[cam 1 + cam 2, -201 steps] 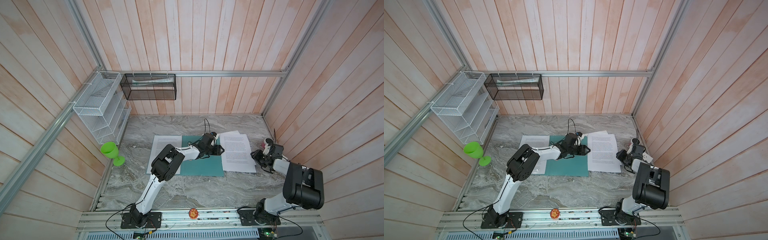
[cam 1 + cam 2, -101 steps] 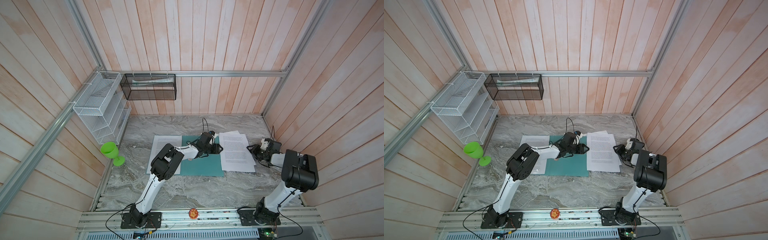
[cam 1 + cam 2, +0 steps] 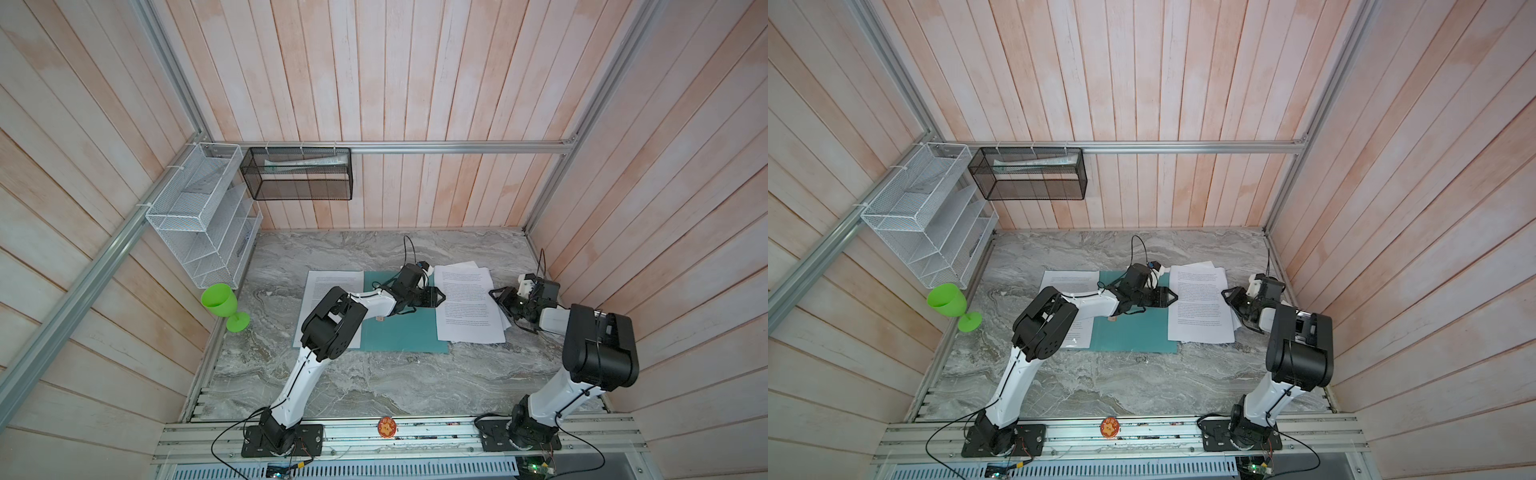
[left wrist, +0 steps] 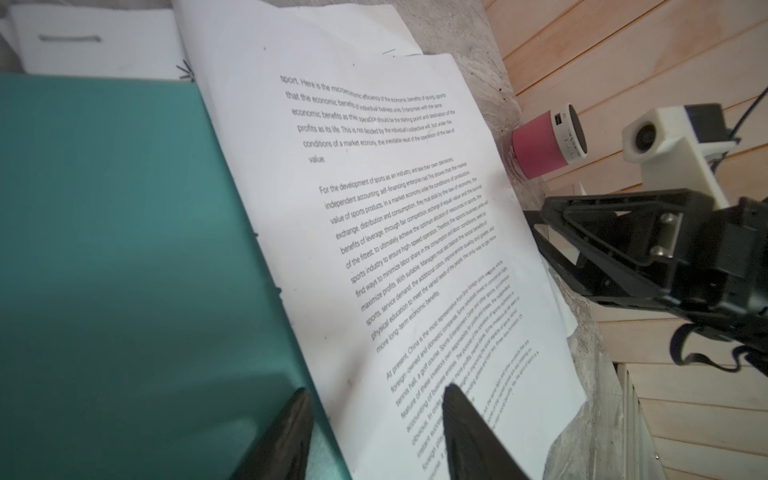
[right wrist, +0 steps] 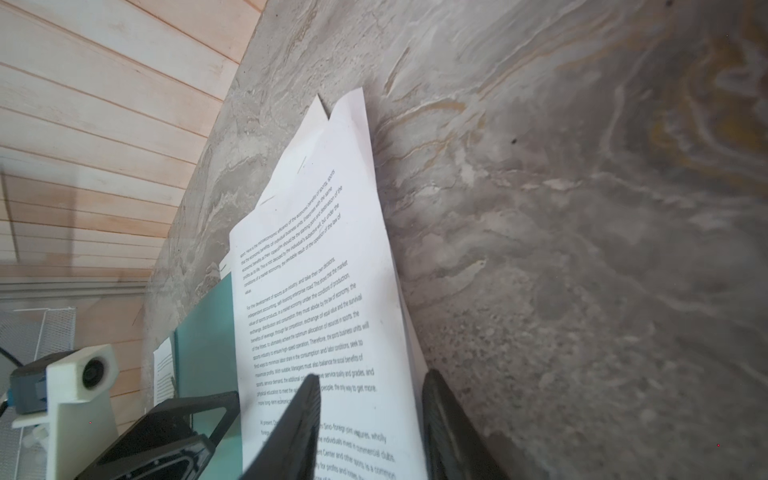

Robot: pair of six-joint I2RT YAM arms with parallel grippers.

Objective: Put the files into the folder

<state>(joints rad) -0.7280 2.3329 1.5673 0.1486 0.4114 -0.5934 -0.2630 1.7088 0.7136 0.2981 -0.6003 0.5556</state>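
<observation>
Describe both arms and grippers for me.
Both the left arm and right arm have white links, bulky black joint housings, black bases and thin black cables. The left gripper and right gripper are black, with triangular open-frame fingers tapering to points. Each wrist carries a white camera block.

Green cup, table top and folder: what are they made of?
The green cup looks like plastic: bright, even colour and a smooth surface. The table top looks like grey marble, or a marble print, since pale veins swirl across it. The folder seems to be thin plastic or coated card: flat teal with a soft sheen.
</observation>
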